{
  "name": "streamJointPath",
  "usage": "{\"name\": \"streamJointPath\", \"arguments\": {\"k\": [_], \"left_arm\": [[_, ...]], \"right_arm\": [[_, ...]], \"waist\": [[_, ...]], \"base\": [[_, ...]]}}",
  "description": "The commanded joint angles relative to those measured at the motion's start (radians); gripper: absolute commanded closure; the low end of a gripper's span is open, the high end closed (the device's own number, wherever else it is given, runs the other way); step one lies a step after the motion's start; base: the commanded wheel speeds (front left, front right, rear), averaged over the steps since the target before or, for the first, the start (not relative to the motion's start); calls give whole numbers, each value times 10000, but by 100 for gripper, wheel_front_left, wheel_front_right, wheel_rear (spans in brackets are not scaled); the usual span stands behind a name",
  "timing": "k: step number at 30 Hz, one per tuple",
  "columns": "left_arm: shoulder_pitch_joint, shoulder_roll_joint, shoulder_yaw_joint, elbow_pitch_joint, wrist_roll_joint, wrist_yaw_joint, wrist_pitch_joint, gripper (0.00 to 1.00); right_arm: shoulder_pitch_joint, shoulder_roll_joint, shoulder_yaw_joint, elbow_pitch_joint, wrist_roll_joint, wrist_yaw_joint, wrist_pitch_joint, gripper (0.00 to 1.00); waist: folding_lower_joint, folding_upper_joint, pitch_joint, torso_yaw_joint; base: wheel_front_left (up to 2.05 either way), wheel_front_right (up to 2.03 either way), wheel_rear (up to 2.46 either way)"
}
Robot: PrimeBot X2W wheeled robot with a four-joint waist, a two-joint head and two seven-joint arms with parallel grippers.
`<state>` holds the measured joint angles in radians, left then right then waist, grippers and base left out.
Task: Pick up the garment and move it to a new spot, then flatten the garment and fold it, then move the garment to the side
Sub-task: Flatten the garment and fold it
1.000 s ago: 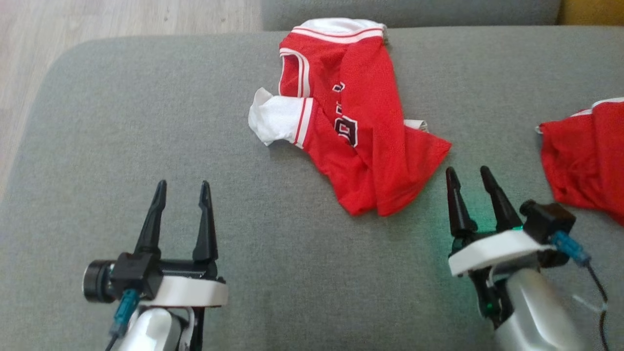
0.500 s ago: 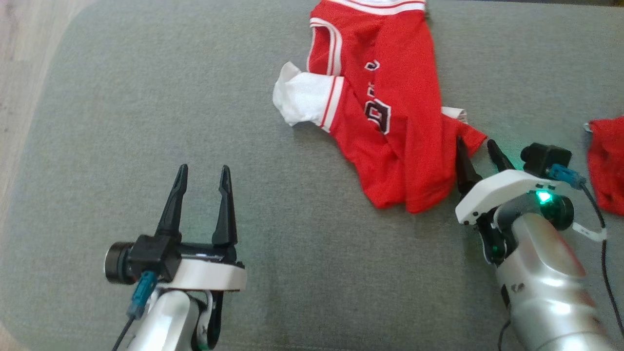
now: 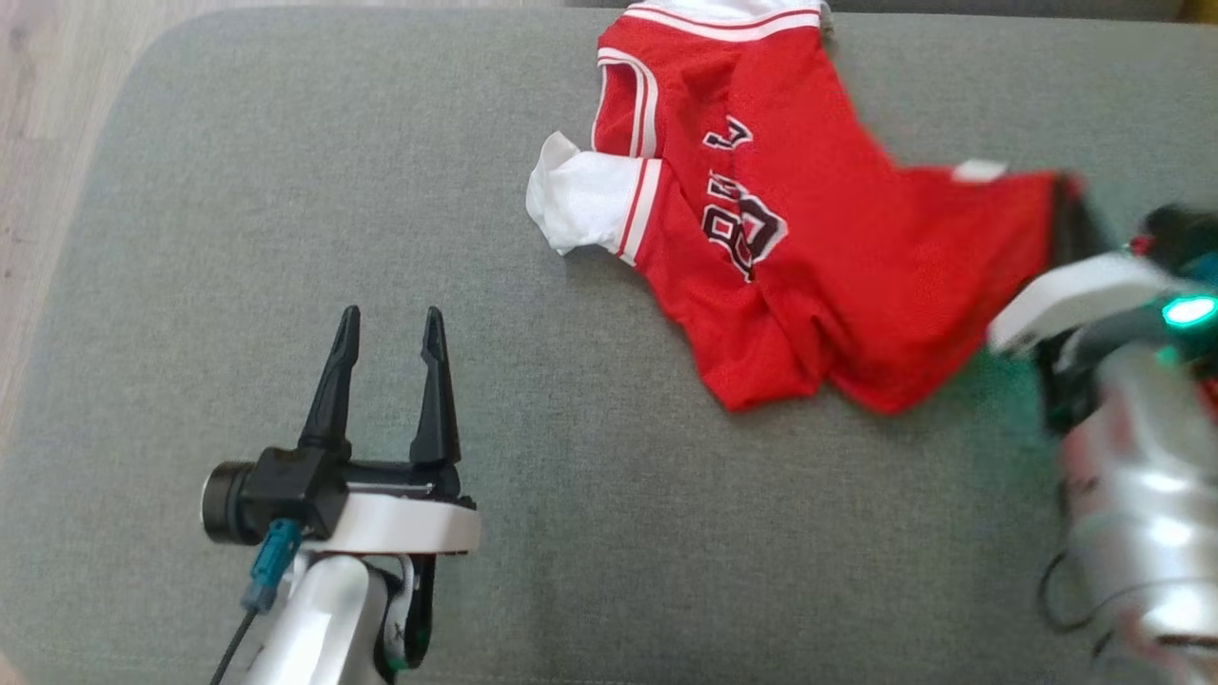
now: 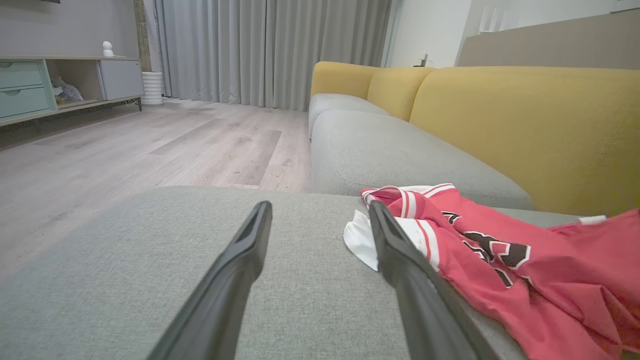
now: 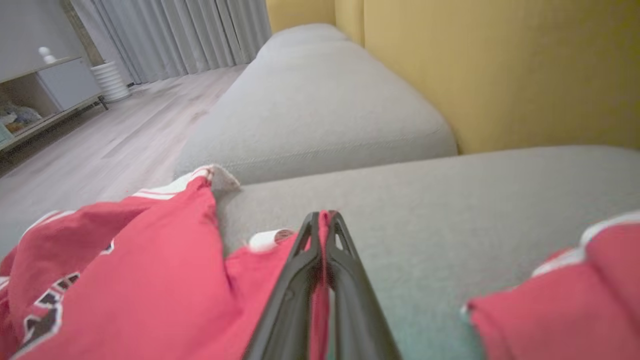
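Note:
The garment is a red jersey with white trim and dark lettering, lying crumpled on the grey sofa seat at the upper middle of the head view. One corner is stretched out to the right. My right gripper is shut on that corner; in the right wrist view red cloth is pinched between the closed fingers. My left gripper stands open at the lower left, well clear of the garment; in the left wrist view the jersey lies just right of its right finger.
A second red piece of cloth lies on the seat at the right in the right wrist view. A yellow backrest runs behind the cushions. Wooden floor and a low cabinet lie past the seat's left edge.
My right gripper has closed on the garment's lower right corner and pulled it out to the right, spreading the cloth. The left gripper has held still. The head camera shifted.

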<state>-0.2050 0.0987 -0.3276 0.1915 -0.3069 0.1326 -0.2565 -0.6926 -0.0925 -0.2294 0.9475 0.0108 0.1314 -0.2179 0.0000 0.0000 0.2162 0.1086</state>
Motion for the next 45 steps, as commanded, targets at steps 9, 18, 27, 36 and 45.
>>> {"name": "streamJointPath", "arguments": {"k": [9, 18, 27, 36, 45], "left_arm": [[-266, -195, 411, -268, 162, -178, -53, 0], [-440, -322, 604, -210, 275, -326, -53, 0], [-343, -380, 882, -114, 370, -432, -53, 0], [-82, -407, 1210, -16, 458, -491, -53, 0], [-223, -306, 1409, 144, 675, -670, -53, 0]], "right_arm": [[-1392, -584, -771, -1356, -1329, -7, 801, 100], [-2461, -507, -1544, -1156, -2883, -7, 533, 0], [-1863, 335, -313, -640, -1894, -7, -378, 0], [2072, 420, 3931, -4236, 2665, -7, -435, 0], [4650, 421, 4536, -6509, 3548, -7, -437, 0]], "waist": [[0, 0, -5, 146], [0, 0, 210, 225], [0, 0, -158, -323], [0, 0, -657, -1157], [0, 0, -555, -1841]], "base": [[0, 0, 0], [0, 0, 0], [0, 0, 0], [0, 0, 0], [0, 0, 0]]}}
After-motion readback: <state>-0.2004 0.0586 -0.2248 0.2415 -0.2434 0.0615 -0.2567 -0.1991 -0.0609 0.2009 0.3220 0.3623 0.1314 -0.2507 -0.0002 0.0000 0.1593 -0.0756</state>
